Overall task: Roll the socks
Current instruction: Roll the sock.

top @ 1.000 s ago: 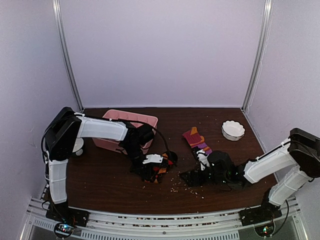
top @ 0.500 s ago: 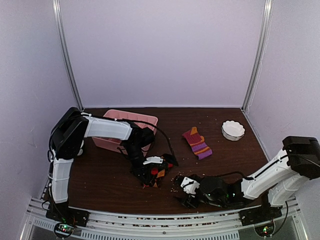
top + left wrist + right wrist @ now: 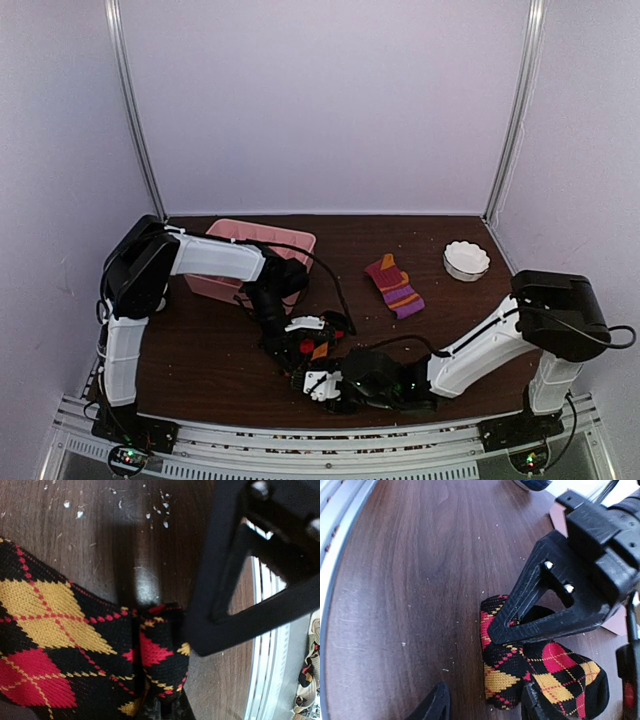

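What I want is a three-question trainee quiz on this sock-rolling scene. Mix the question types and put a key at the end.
1. True or false: the striped sock lies nearer the white bowl than the argyle sock does.
2. What does the left gripper clamp? A. the argyle sock. B. the striped sock. C. nothing.
3. Fill in the blank: the right gripper, low beside the argyle sock, has its jaws ____.
Key: 1 true; 2 A; 3 open.
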Robot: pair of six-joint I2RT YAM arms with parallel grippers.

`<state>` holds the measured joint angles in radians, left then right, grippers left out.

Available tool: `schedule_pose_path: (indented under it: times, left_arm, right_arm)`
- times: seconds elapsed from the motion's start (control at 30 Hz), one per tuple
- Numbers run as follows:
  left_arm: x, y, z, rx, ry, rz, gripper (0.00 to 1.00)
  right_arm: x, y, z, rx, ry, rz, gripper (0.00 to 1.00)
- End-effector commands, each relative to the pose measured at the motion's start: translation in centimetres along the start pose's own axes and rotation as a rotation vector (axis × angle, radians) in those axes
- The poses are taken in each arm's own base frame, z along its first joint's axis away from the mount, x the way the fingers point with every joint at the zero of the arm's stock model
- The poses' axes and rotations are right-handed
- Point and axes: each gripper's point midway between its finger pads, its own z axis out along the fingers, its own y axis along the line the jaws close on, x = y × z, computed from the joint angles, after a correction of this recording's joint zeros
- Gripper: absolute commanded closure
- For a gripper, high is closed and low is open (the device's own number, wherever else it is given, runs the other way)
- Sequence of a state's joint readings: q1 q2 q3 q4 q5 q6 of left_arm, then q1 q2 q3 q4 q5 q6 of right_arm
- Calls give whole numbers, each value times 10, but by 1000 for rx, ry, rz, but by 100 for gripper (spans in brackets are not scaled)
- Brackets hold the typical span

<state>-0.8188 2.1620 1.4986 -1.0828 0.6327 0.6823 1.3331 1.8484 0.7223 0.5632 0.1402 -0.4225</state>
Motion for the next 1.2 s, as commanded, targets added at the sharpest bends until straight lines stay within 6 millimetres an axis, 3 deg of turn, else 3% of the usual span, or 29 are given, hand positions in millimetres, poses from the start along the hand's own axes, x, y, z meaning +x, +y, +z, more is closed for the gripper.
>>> schedule_pose_path:
  times: [0.0,0.27,0.53,0.67,0.77,0.8,0.83,0.87,0.97,1.17]
  left_arm:
    - [24,4,14,3,88,-16,98]
    - [24,2,13,4,82,4,86]
    - [22,-2,9,10,77,38,81]
    - [20,2,-1,-71,64,79,57]
    - [7,7,-23,-205,-13,138,50]
    - [3,5,-32,-241,-42,155,41]
    - [1,3,-39,-266,-63,166,7]
    - [-2,1,-47,-289,-84,174,3]
    - [-5,-9,-60,-308,-137,197,2]
    - [3,-20,-68,-381,-177,263,5]
  right_arm:
    - [10,-1,16,-35,39,-60,54]
    - [25,-8,32,-51,98,-43,80]
    - [54,6,37,-146,180,9,85]
    - [63,15,38,-270,212,133,95]
    - [68,24,35,-371,244,237,100]
    - [70,27,33,-391,256,260,100]
    - [73,29,31,-403,270,277,100]
    - [76,32,29,-414,283,293,100]
    - [80,40,23,-440,313,360,100]
    - [81,43,24,-470,366,569,100]
